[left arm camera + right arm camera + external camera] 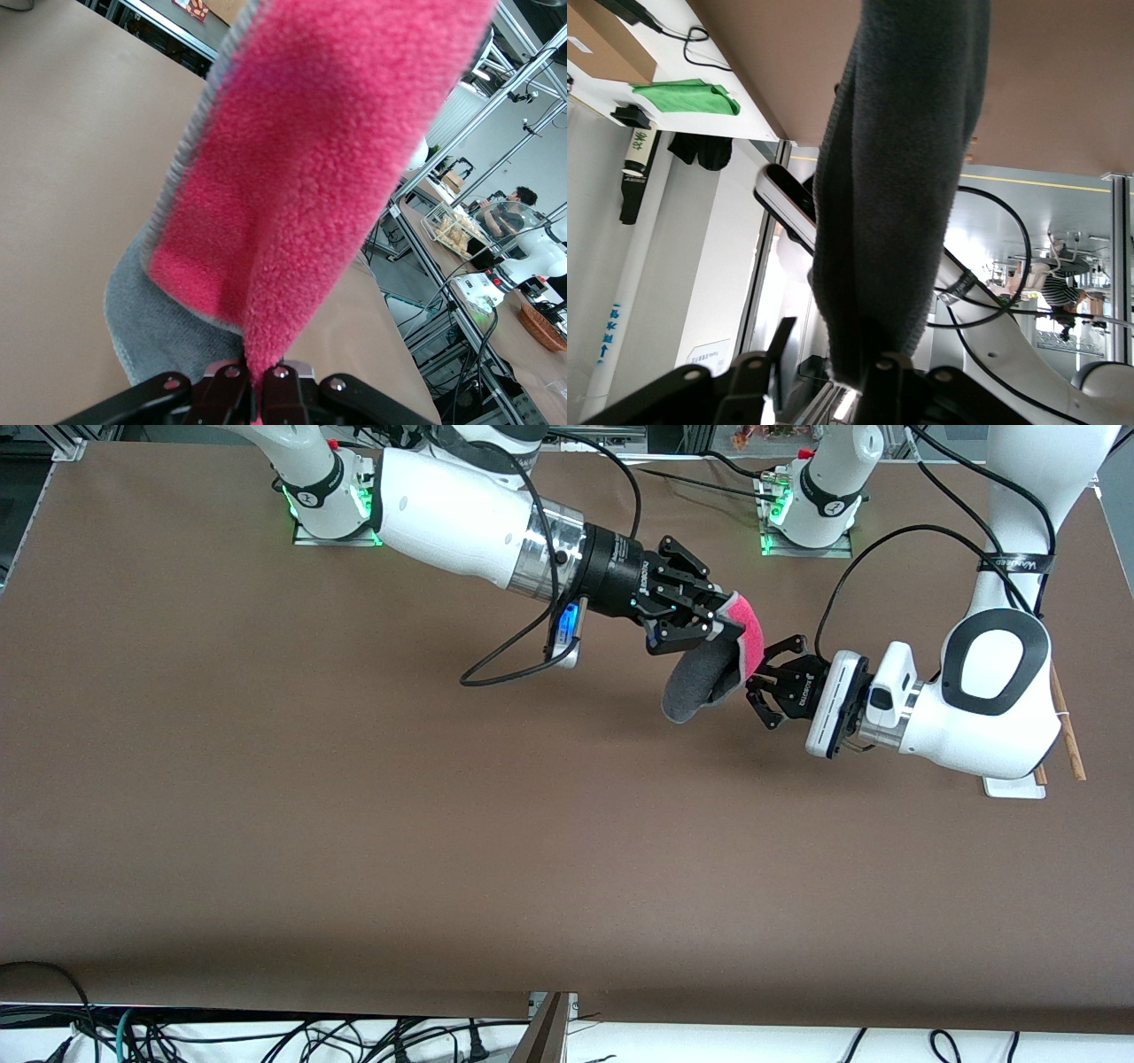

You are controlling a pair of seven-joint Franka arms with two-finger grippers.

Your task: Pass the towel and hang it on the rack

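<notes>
Brown worktop [266, 797], lab clutter at its edges.

Right hand [709, 622]: up in the air over the worktop's middle, opening around the towel [709, 669]. Dark grey face seen from the right wrist view [899, 177], running straight out from between the fingers [877, 372].

Left hand [760, 682]: lower than the right hand, meeting it over the middle of the worktop, fingers [226, 381] closed together on the towel's lower edge. Pink face filling the left wrist view [328, 168], grey rim along one side.

Towel: off the worktop, between both hands, grey lobe drooping beneath.

Rack [1063, 731]: at the left arm's end of the worktop, mostly hidden under the left arm, white base and brown rods showing, well apart from the towel.
</notes>
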